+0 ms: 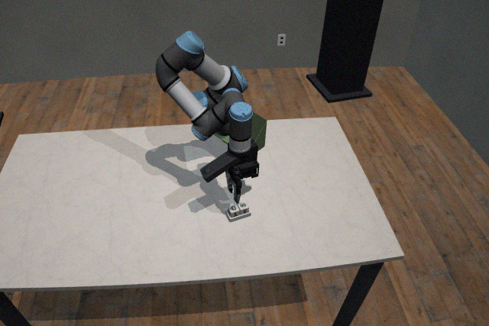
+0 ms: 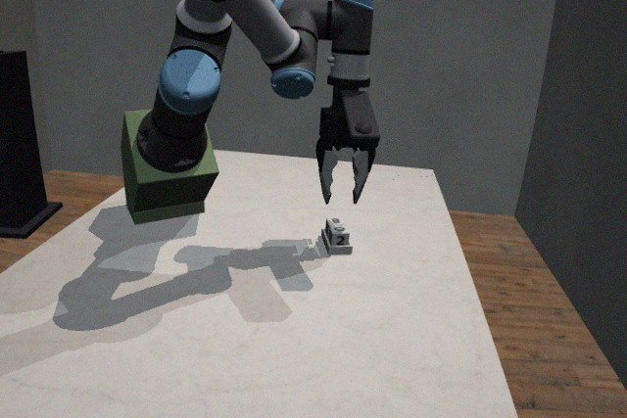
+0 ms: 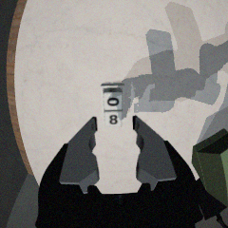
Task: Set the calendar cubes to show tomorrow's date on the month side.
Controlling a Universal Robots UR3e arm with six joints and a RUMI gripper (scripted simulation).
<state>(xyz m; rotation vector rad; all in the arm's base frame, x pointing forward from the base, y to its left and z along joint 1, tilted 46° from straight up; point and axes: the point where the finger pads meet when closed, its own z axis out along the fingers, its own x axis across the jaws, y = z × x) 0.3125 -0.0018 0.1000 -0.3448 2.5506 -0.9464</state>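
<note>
- The arm [image 2: 253,23] reaches out from its green block [image 2: 167,191] and the fingers [image 2: 342,198] point straight down, hanging in the air above the desk [image 2: 354,343].
- The two fingers are drawn in to a narrow gap, partly closed but not shut tight, and there is nothing between them: bare desk shows through the gap in the wrist view [image 3: 114,125].
- Directly under the fingertips, with clear air between, sits the little calendar: a small grey tray [image 2: 338,250] carrying two pale cubes side by side.
- Neither finger touches a cube or the tray.
- From the wrist view the cubes line up in a row running away from the fingers: the near cube [image 3: 113,120] shows an 8 on top and sits just beyond the fingertips, centred on the gap; the far cube [image 3: 112,102] shows a 0 on top.
- From the side view, a 2 can be read on one upright face of a cube [image 2: 341,240], on the side facing that camera.
- Both cubes look flat and squared up in the tray, touching each other.
- I cannot make out the month's name on the tray at this size.
- The arm's shadow [image 2: 176,271] falls across the desk, off to one side of the fingers, ending by the tray.
</note>
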